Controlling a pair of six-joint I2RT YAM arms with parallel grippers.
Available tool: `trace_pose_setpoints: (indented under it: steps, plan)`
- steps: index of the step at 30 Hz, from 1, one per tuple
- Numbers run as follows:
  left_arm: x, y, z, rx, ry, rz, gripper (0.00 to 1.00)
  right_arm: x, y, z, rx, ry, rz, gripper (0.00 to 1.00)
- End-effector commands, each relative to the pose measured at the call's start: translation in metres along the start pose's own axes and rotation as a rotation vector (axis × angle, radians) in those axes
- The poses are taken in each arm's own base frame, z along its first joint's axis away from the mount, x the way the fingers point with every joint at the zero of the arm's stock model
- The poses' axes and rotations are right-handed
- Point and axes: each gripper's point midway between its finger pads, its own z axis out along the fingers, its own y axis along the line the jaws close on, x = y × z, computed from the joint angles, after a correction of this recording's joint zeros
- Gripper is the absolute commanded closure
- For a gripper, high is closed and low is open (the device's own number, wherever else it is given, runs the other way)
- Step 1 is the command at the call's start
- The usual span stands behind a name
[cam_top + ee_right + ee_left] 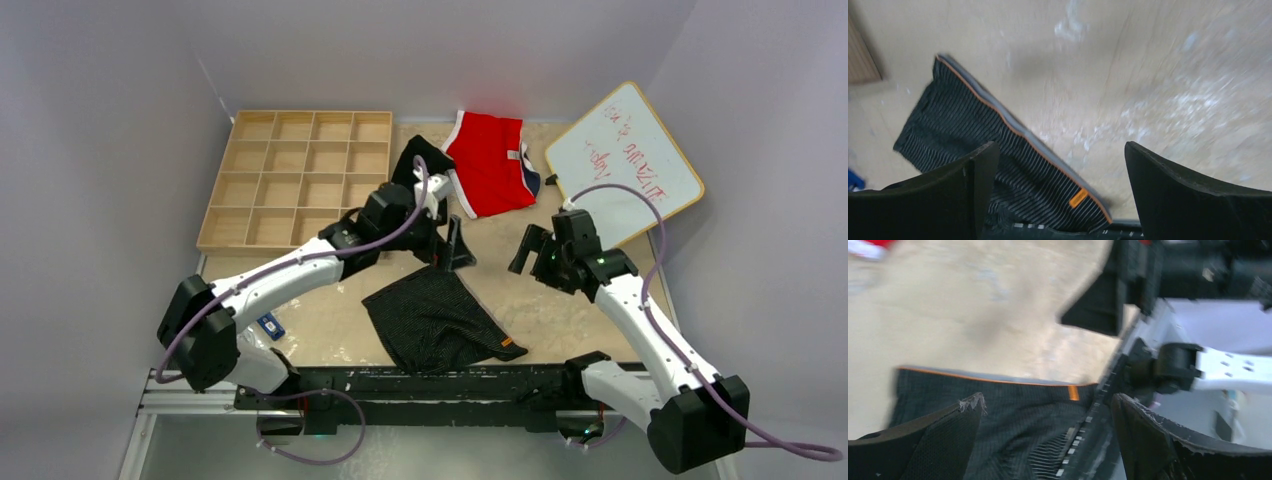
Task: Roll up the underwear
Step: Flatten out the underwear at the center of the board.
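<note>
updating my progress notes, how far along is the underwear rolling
Done: nothing looks rolled yet. In hand: nothing. The left hand and right hand are both open and empty, raised over the table near the ribbed black underwear, which lies flat and unrolled. Left: roll that piece, then the second black underwear lying at the back beside the red briefs.
</note>
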Motion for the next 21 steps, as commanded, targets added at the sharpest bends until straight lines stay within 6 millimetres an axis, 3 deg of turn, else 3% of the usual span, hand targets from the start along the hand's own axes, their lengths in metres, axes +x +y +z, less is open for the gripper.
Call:
trace_pose_setpoints:
  steps: [1,6,13,21]
  plan:
    - [0.020,0.086,-0.006,-0.210,0.125,0.045,0.04,0.059,0.009,0.001,-0.069,0.256,0.139,0.05]
    - [0.037,0.107,0.018,-0.195,0.280,0.130,0.07,0.101,0.005,0.001,-0.094,0.414,0.162,0.11]
    - [0.048,0.139,0.042,-0.238,0.371,0.196,0.11,0.131,-0.006,-0.011,-0.081,0.517,0.191,0.13]
    - [0.038,0.164,0.056,-0.290,0.380,0.315,0.12,0.158,-0.018,-0.027,-0.043,0.648,0.185,0.14]
